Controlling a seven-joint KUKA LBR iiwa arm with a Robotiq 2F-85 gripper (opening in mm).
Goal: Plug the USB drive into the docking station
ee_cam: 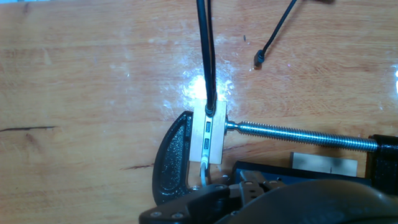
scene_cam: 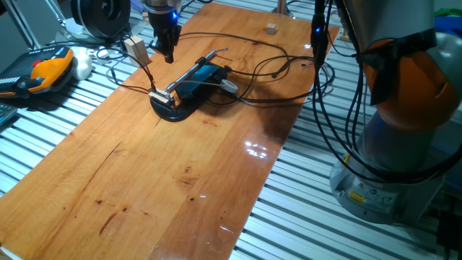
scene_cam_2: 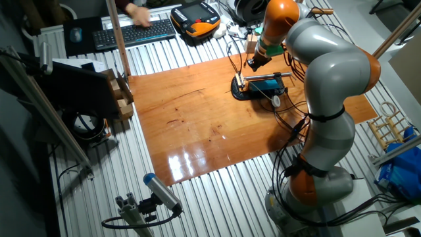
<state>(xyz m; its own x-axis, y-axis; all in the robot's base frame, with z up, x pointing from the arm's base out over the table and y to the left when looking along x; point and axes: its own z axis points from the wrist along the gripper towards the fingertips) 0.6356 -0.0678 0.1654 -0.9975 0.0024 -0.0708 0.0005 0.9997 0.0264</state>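
Note:
The docking station [scene_cam: 202, 75] is a small slotted hub lying on the wooden table, held in a black clamp [scene_cam: 172, 110]; it also shows in the other fixed view [scene_cam_2: 266, 83]. In the hand view its narrow face with two slots [ee_cam: 208, 134], between pale wooden strips, sits right below me, with a black cable [ee_cam: 205, 50] plugged into it. My gripper [scene_cam: 170, 58] hangs above the hub, apart from it, with the fingers close together. In the hand view nothing is held between my dark fingertips [ee_cam: 205, 190].
The clamp's threaded screw [ee_cam: 298, 134] runs to the right. A tan block [scene_cam: 135, 48] stands at the table's edge beside the gripper. Thin black cables loop behind the dock. An orange-and-black device [scene_cam: 47, 68] lies off the table at left. The robot base [scene_cam: 404, 108] stands at right.

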